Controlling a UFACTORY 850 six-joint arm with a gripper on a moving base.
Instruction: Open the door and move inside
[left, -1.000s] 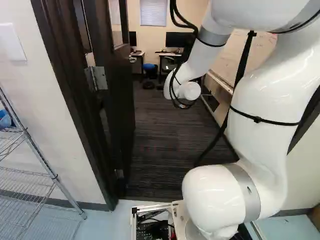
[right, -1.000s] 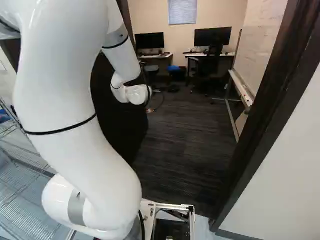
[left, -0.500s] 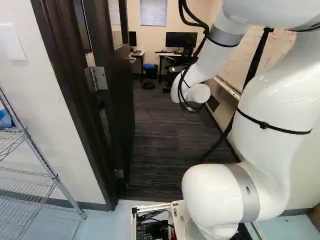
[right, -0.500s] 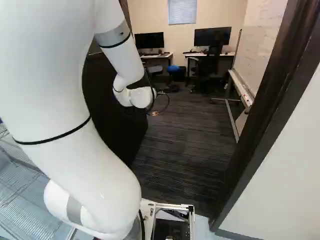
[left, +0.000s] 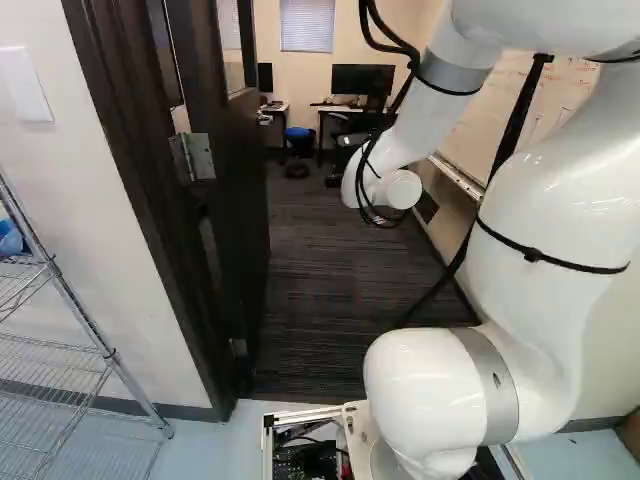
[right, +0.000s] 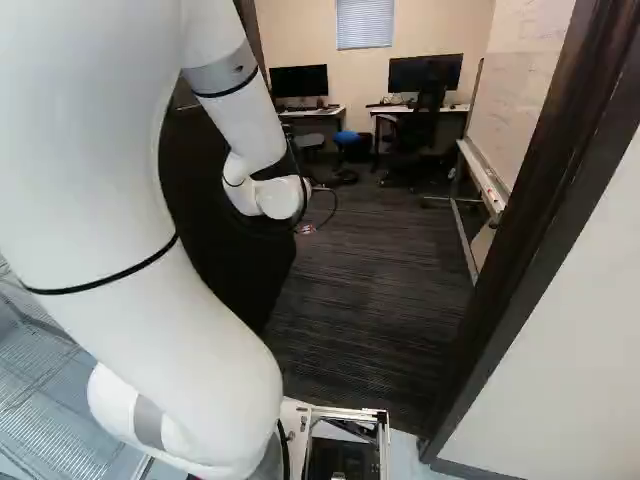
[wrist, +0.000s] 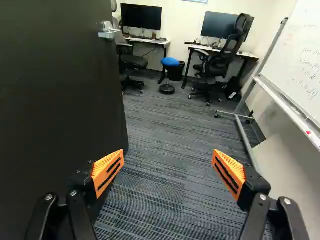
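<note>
A dark door (left: 238, 190) stands open into an office, at the left of the doorway in the left base view, its metal handle (wrist: 106, 30) facing the room. The white robot arm (left: 540, 220) reaches through the doorway with its claw (right: 305, 229) over the striped carpet (wrist: 165, 135), while the wheeled base (left: 300, 412) sits on the pale floor (left: 215, 445) outside. In the wrist view, the claw (wrist: 169, 172) is spread wide, nothing held between its orange pads (wrist: 107, 170); one finger overlaps the door's edge, though contact cannot be told. Ahead, two counters (wrist: 165, 43) carry monitors (wrist: 141, 16), near a blue-topped stool (wrist: 170, 62) and a black office chair (wrist: 220, 65). A whiteboard (wrist: 295, 65) lines the other side; a wire shelf (left: 80, 345) stands outside by the wall.
</note>
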